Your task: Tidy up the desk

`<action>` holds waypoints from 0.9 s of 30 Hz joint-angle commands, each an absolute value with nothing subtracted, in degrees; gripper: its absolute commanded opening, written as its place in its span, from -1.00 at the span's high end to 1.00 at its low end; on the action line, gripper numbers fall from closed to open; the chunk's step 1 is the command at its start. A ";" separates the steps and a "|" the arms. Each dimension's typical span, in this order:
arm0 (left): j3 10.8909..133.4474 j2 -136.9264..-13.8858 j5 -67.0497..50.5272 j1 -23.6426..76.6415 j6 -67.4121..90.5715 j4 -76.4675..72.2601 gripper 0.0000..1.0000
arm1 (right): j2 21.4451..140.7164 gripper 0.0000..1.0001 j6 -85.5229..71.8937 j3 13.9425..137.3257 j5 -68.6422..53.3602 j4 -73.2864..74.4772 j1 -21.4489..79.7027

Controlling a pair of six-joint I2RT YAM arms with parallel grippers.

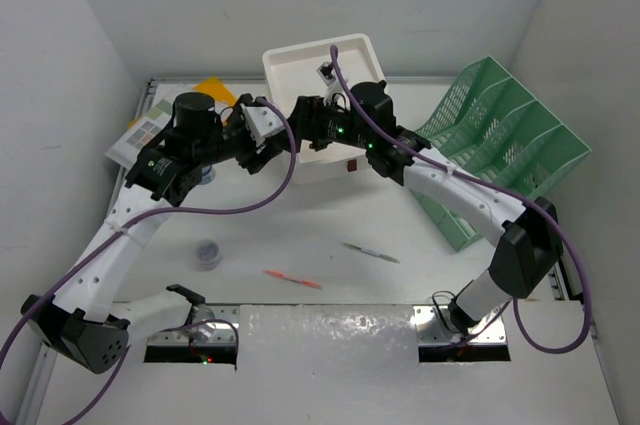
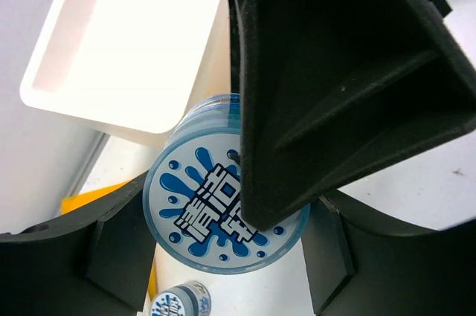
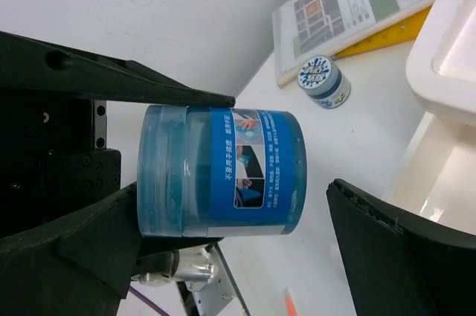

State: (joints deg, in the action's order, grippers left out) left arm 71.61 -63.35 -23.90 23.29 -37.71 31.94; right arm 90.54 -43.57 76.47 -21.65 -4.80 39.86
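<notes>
Left gripper (image 2: 227, 245) pinches a blue-labelled jar (image 2: 195, 215) by its sides and holds it on its side in the air, the splash-printed lid facing that wrist's camera. The right gripper (image 3: 236, 197) is spread around the same jar lengthwise: one finger lies across the lid, while the other stands well apart from the base. Below them the worktop (image 1: 330, 215) stretches from the arm bases at the near edge to the back wall, and the two grippers meet over its far middle. Just behind them a white drawer unit (image 1: 310, 70) stands against the back wall, its top a shallow tray. At the far left lie a printed booklet (image 1: 145, 125) and a yellow folder (image 1: 215, 93), with a small pot (image 3: 323, 82) beside the booklet. A green file rack (image 1: 500, 130) stands on the right. Nearer the bases lie a dark-lidded pot (image 1: 208, 253), a red pen (image 1: 293, 279) and a grey pen (image 1: 370, 252), each apart.
</notes>
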 commanded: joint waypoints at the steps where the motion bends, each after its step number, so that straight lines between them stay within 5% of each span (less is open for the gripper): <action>1: 71.63 -61.08 -23.29 23.64 -39.46 23.38 1.00 | 89.56 -0.98 -41.83 78.14 -20.56 -2.98 39.81; 7: 70.84 -61.00 -23.55 23.64 -39.46 21.63 1.00 | 91.84 -0.92 -47.19 77.26 -25.66 -9.74 39.90; 13: 70.31 -61.43 -26.19 23.82 -39.11 20.74 1.00 | 93.25 -0.36 -51.42 76.73 -28.21 -16.43 39.99; 14: 70.23 -61.52 -26.45 23.91 -39.02 20.83 1.00 | 93.25 -0.23 -51.33 76.73 -28.13 -16.70 39.99; 18: 70.05 -61.87 -25.58 23.91 -37.62 20.22 0.99 | 92.03 0.88 -49.23 76.46 -26.55 -14.08 39.90; 19: 70.14 -61.79 -25.23 23.91 -37.62 20.39 0.82 | 91.67 1.00 -46.35 76.64 -25.93 -12.50 39.90; 20: 70.40 -61.70 -24.70 23.91 -37.53 21.09 0.02 | 90.54 1.00 -44.14 77.60 -23.58 -10.31 39.99; 22: 71.01 -61.35 -24.35 23.91 -37.44 22.23 -0.97 | 88.78 1.00 -36.18 78.48 -19.80 -2.49 39.90; 27: 74.53 -58.80 -21.63 23.91 -34.90 28.38 -0.99 | 82.18 1.00 -20.08 81.47 -2.05 13.08 38.68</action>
State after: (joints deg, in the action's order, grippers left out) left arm 70.30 -62.46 -23.05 23.57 -36.93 28.77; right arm 88.29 -33.91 77.01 -14.59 4.08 39.90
